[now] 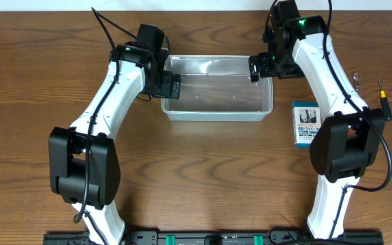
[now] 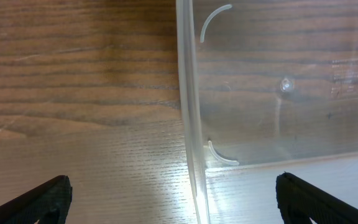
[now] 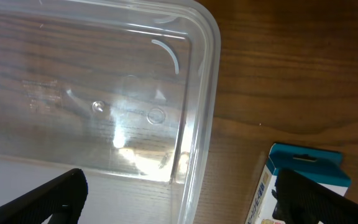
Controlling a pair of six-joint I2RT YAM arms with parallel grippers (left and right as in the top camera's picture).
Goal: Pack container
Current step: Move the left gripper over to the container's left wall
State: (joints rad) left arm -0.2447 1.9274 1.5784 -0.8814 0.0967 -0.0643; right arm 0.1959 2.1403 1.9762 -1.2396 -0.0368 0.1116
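The container (image 1: pixel 216 116) is a clear plastic bin in the middle of the table, with nothing visible inside. My left gripper (image 1: pixel 171 86) hangs open at its left end. In the left wrist view the container rim (image 2: pixel 188 93) runs between the spread fingers (image 2: pixel 42 200) of that gripper (image 2: pixel 179 205). My right gripper (image 1: pixel 257 68) is open at the right end. In the right wrist view the rim (image 3: pixel 210 74) passes between its two fingers (image 3: pixel 48 200), one over the bin floor and one outside the wall. Neither gripper holds anything.
A small blue-and-white printed box (image 1: pixel 307 124) lies right of the bin, close to my right gripper's outer finger (image 3: pixel 297 180). A screwdriver (image 1: pixel 383 101) and a small metal tool (image 1: pixel 356 79) lie near the right edge.
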